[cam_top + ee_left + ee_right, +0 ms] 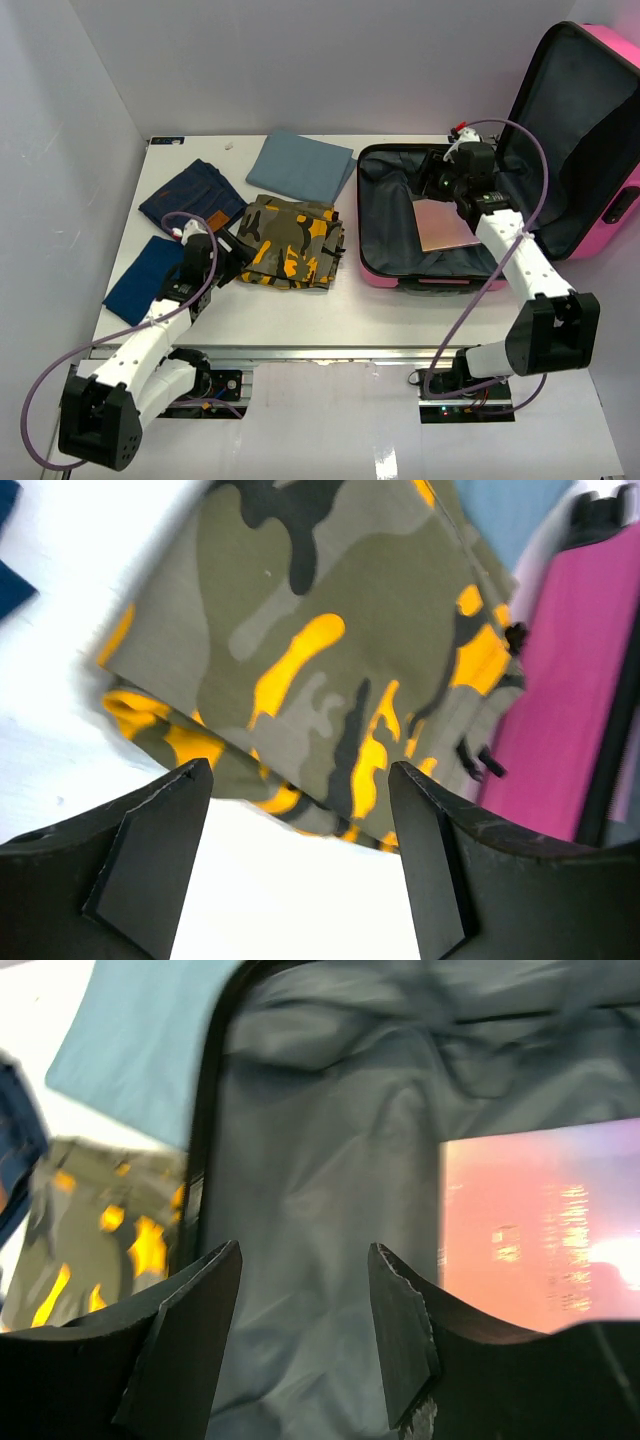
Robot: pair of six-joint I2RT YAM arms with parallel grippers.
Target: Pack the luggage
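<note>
No legible text, labels or numbers

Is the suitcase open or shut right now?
Open. The luggage has its lid raised, dark lining exposed, a flat pink item inside.

White table [300, 310], pale grey walls [350, 60] (evenly lit)

Folded clothes [290, 240] lie left of the open luggage [388, 222].
</note>
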